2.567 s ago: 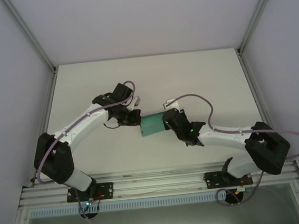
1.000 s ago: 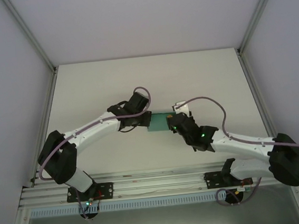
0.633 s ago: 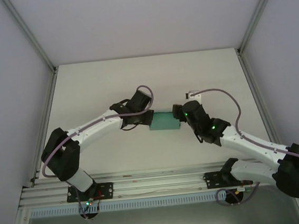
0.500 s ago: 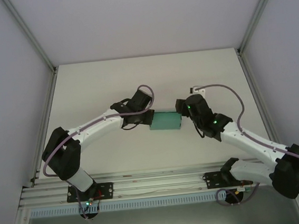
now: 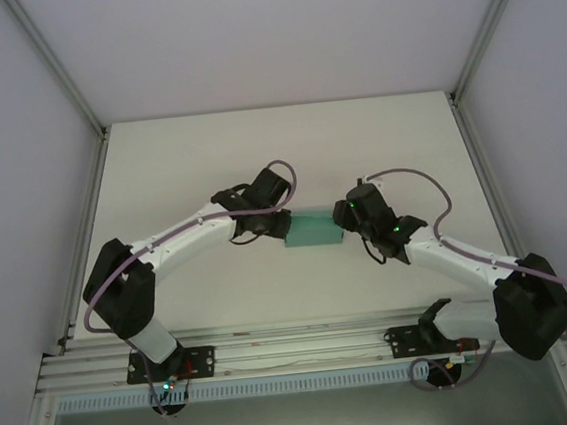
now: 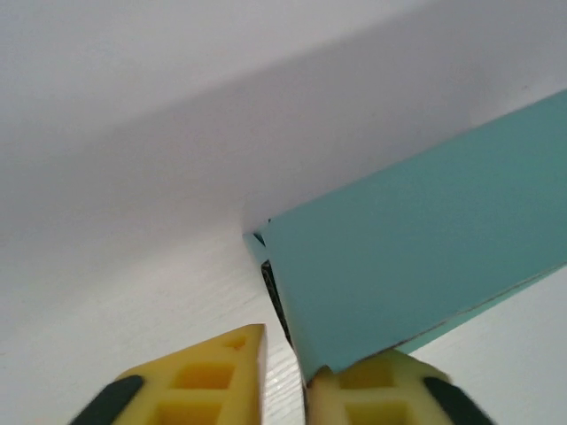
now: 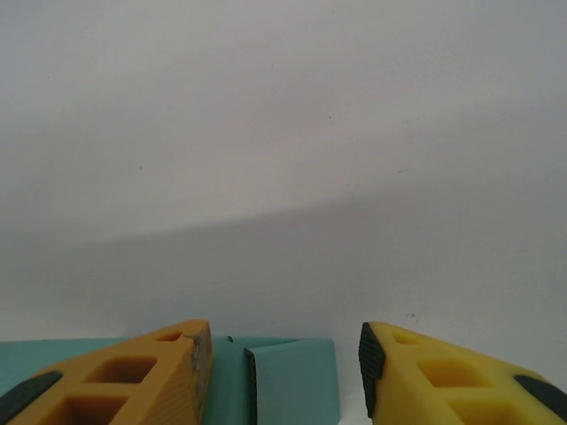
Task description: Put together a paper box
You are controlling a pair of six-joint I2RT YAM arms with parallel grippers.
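The left claw (image 6: 285,376) is parted only a crack, with bare table (image 6: 133,266) showing through the gap. A corner of the box (image 6: 416,257) lies over one fingertip rather than between the two. The right claw (image 7: 283,350) stands wider, holding nothing, astride the other end of the box, which lies flat mid-table between both claws.

White arms (image 5: 180,232), purple cables (image 5: 281,163), yellow grippers (image 7: 283,343)

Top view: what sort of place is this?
Probably a lab robot test cell: a white table boxed in by plain panels on metal framing, left arm and right arm bolted to a rail at its near edge, a teal paper box between them.
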